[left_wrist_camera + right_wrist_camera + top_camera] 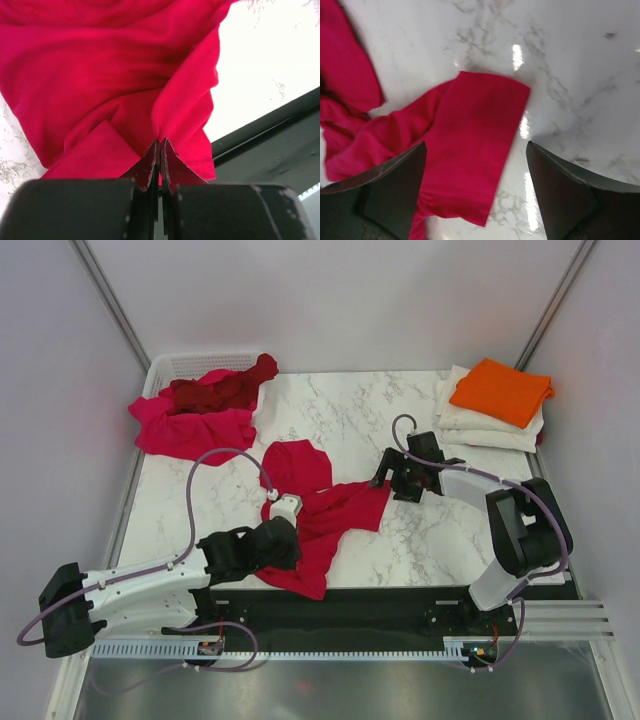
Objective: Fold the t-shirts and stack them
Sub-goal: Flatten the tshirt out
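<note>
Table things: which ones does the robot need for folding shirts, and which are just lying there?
For the job: crimson shirt (pinched in the left hand), pink shirt, maroon shirt, folded orange shirt, cream-white shirts beneath it.
Just lying about: white basket.

White marble-veined table (350,410) under right gripper (386,478); plain pale walls (330,300) beyond it; light glints beneath.

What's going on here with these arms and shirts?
The left gripper is pinched shut on the red t-shirt near the front edge; the right gripper hangs open over another part of it. An orange shirt tops the folded cream-white stack far right. A pink shirt and maroon shirt lie heaped at the basket.
</note>
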You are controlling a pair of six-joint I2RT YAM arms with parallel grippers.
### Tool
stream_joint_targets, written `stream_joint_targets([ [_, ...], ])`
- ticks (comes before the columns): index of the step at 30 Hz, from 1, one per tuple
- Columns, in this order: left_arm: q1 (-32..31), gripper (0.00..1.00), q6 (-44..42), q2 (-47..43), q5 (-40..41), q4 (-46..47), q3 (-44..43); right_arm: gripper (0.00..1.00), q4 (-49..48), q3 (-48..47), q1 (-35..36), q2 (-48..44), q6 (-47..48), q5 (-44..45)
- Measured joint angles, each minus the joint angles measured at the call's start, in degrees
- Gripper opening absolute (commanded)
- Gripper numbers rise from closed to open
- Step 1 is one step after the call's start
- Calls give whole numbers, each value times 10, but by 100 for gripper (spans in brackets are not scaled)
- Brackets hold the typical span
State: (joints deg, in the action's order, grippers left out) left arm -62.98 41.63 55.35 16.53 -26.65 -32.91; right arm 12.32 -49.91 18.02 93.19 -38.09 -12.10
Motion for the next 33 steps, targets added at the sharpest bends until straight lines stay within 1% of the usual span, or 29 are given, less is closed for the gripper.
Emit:
stream_joint_targets([
  [2, 2, 2, 2, -10, -3, 1, 2, 84, -24, -7, 2, 19, -6, -11],
  [3, 4, 2, 2, -16, -3, 1, 4, 78, -38, -11, 3, 28, -9, -13],
  [5, 9, 2, 2, -22, -5, 1, 5, 72, -58, -13, 9, 40, -13, -19],
  [6, 11, 2, 2, -24, -5, 1, 5, 67, -66, -13, 10, 44, -16, -22],
  [7, 13, 2, 2, -27, -6, 1, 6, 53, -76, -12, 13, 49, -18, -25],
  [8, 15, 2, 2, -29, -6, 2, 6, 41, -86, -10, 16, 53, -21, -30],
  [9, 17, 2, 2, -31, -6, 2, 7, 20, -94, -7, 19, 58, -22, -32],
  [10, 19, 2, 2, -34, -7, 2, 7, 8, -104, 0, 22, 64, -25, -37],
  [11, 21, 2, 2, -36, -7, 2, 8, 0, -118, 9, 24, 69, -34, -47],
  [15, 25, 2, 2, -47, -15, 1, 9, 0, -159, 39, 26, 62, -50, -66],
  [17, 25, 2, 2, -56, -17, 1, 9, 0, -157, 49, 27, 49, -50, -65],
  [20, 25, 2, 2, -73, -18, -4, 0, 0, -127, 52, 27, 0, -47, -57],
  [23, 26, 2, -46, -93, -28, -30, -42, 0, -69, 33, 23, -85, -39, -44],
  [25, 26, 2, -84, -107, -31, -51, -91, 0, -29, -2, 11, -142, -30, -38],
  [27, 26, 2, -116, -115, -30, -69, -144, 0, 14, -58, -7, -192, -19, -32],
  [29, 26, 2, -154, -118, -17, -89, -212, 0, 52, -129, -29, -237, -6, -23],
  [33, 26, 2, -217, -109, 15, -130, -334, 0, 137, -283, -64, -291, 21, 1],
])
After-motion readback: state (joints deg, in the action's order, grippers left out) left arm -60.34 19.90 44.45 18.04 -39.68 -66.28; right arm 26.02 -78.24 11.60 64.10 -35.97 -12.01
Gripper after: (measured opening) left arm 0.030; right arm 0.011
